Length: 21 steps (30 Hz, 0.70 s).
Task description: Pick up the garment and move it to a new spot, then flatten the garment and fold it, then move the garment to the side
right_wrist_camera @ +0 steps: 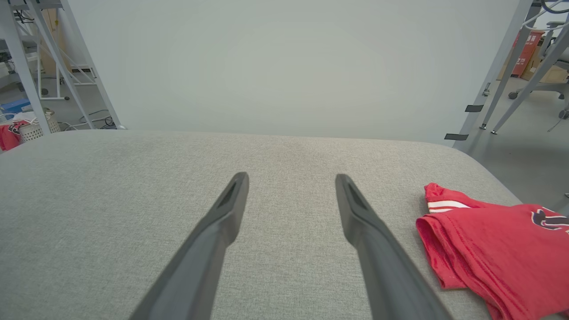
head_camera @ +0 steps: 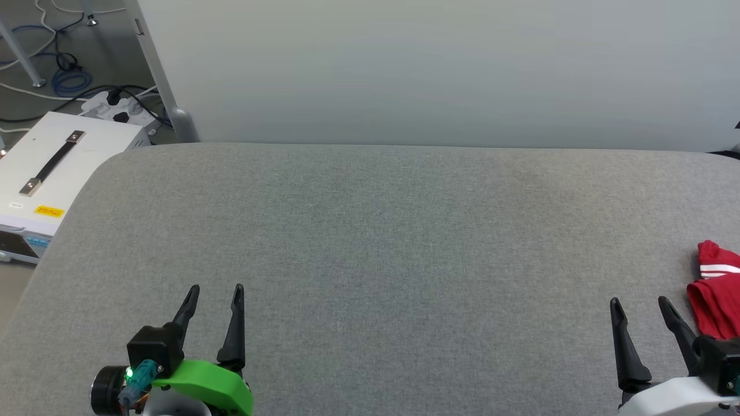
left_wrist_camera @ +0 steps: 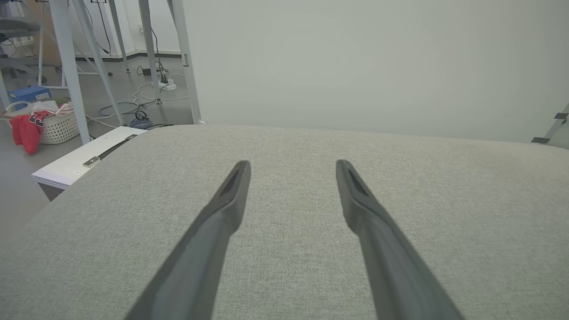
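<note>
Left gripper (head_camera: 217, 287) and right gripper (head_camera: 638, 300) empty above the grey table (head_camera: 376, 231); garment (head_camera: 716, 303) at the table's right edge
Both sets of jaws stand spread wide and hold nothing, fingers pointing toward the pale back panel. The red garment, with white stripes on its trim, lies in loose layers on the table, just beside the right gripper's outer finger and apart from it

The garment (right_wrist_camera: 498, 249), red with white striped trim, lies folded flat at the grey surface's right edge.
</note>
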Tool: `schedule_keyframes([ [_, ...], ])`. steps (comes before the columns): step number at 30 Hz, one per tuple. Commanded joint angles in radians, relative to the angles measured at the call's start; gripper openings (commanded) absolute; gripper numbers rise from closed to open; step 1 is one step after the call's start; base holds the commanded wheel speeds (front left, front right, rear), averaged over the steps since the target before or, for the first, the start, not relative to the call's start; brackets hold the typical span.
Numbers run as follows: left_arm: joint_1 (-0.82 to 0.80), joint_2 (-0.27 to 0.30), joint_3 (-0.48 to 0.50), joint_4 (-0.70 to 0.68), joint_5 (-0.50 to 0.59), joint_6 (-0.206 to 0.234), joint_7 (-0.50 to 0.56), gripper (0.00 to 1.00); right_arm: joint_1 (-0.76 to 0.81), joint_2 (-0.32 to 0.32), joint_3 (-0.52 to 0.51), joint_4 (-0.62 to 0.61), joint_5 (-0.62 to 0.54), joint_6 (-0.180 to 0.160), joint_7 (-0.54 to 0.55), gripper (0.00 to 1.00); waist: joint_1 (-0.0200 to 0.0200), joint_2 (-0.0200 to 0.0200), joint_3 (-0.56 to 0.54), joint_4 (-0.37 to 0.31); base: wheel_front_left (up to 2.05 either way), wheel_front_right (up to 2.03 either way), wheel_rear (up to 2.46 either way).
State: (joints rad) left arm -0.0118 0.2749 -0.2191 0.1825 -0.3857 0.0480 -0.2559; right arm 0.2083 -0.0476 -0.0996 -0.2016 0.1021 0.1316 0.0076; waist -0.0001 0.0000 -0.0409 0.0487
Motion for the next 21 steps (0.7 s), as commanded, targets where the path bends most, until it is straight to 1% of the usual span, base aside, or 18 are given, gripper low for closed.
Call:
schedule_keyframes([
  [1, 0.013, -0.004, 0.001, 0.004, 0.013, -0.005, -0.006, 1.00, 0.013, -0.003, 0.001, 0.003, 0.007, -0.001, -0.005, 1.00, 0.0001, 0.0000, -0.001, -0.002, 0.00, 0.00, 0.00],
  [11, 0.004, -0.003, -0.007, 0.023, 0.016, -0.007, -0.006, 1.00, 0.001, -0.003, 0.005, 0.012, 0.005, -0.001, -0.015, 1.00, 0.0001, 0.0000, 0.000, -0.006, 0.00, 0.00, 0.00],
  [12, 0.000, 0.000, -0.005, 0.022, 0.008, -0.001, 0.000, 0.00, 0.000, 0.000, 0.004, 0.008, 0.000, 0.000, -0.010, 0.00, 0.0001, 0.0000, 0.000, -0.006, 0.00, 0.00, 0.00],
  [21, 0.000, -0.006, 0.002, 0.017, 0.019, -0.002, 0.009, 0.00, -0.006, 0.001, 0.007, 0.014, -0.003, 0.000, -0.009, 0.00, 0.0001, 0.0000, 0.002, -0.008, 0.00, 0.00, 0.00],
])
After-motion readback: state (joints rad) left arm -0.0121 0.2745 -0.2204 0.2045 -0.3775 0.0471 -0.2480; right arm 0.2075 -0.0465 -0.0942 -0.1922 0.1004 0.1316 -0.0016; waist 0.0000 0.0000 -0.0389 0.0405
